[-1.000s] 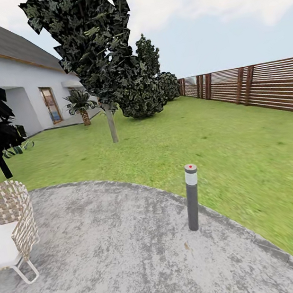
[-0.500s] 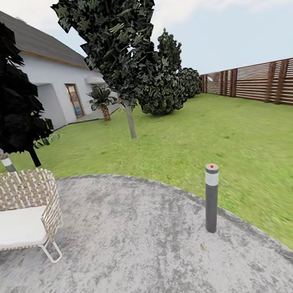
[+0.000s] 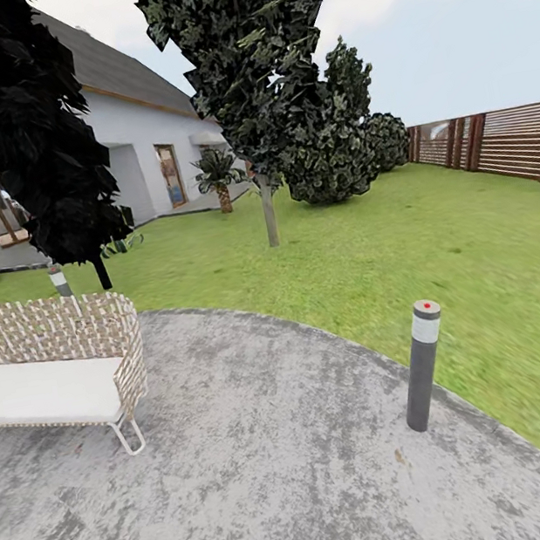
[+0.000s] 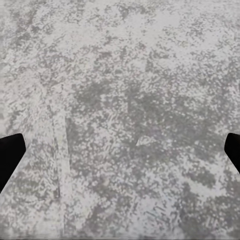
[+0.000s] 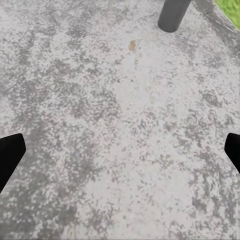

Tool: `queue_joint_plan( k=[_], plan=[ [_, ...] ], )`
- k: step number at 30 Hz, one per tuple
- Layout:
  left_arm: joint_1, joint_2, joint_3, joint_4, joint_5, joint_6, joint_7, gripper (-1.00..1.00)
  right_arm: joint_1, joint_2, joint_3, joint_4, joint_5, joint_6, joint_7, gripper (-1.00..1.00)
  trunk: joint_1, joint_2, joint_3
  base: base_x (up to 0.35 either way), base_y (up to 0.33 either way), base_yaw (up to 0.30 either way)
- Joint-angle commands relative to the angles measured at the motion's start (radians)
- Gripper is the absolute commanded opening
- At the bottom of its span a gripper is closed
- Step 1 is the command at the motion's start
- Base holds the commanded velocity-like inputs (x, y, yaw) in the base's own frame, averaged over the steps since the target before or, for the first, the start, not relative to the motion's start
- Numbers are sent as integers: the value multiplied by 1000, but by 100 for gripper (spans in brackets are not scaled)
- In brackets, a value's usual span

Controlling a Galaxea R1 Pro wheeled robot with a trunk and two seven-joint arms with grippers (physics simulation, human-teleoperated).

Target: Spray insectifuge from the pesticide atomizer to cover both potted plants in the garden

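Note:
I am on the garden's round grey patio (image 3: pixel 279 472), facing the green lawn (image 3: pixel 443 248). The pesticide atomizer and the potted plants are out of view. My left gripper (image 4: pixel 120 155) hangs open over bare patio stone, its dark fingertips (image 4: pixel 10 155) far apart at the picture's edges. My right gripper (image 5: pixel 120 155) is open too, with nothing between its fingertips (image 5: pixel 10 155), above the patio close to the foot of a grey bollard lamp (image 5: pixel 173 14).
The bollard lamp (image 3: pixel 421 365) with a red dot stands at the patio's right rim. A wicker bench (image 3: pixel 59 378) with a white cushion sits at left. Trees (image 3: pixel 270 217), shrubs (image 3: pixel 331 162), a white house (image 3: pixel 137 143) and a brown slatted fence (image 3: pixel 504 142) border the lawn.
The whole picture has shifted right, so the camera has turned left. More of the bench and house now shows; less of the fence.

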Motion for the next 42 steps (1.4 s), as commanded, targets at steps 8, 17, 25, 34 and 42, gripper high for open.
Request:
queue_joint_plan(
  k=[8, 17, 25, 34, 42],
  plan=[
    [-1, -1, 3, 0, 0, -4, 1, 100, 0, 0, -1, -1, 0, -2, -1, 100, 0, -1, -10, 0, 0, 215],
    [-1, -1, 7, 0, 6, -5, 2, 100, 0, 1, -2, -9, -2, -3, -1, 100, 0, -1, -17, 0, 0, 253],
    [-1, -1, 6, 0, 6, -5, 2, 100, 0, 2, -2, -9, 0, -3, -1, 100, 0, -1, -23, 0, 0, 270],
    [-1, -1, 8, 0, 4, -4, 3, 100, 0, 2, -2, -9, 0, -3, -1, 100, 0, -1, -29, 0, 0, 271],
    [-1, 2, 23, 0, 12, -5, 12, 100, 0, 2, -2, -10, 0, -4, -1, 100, 0, -1, -35, 0, 0, 271]
  ],
)
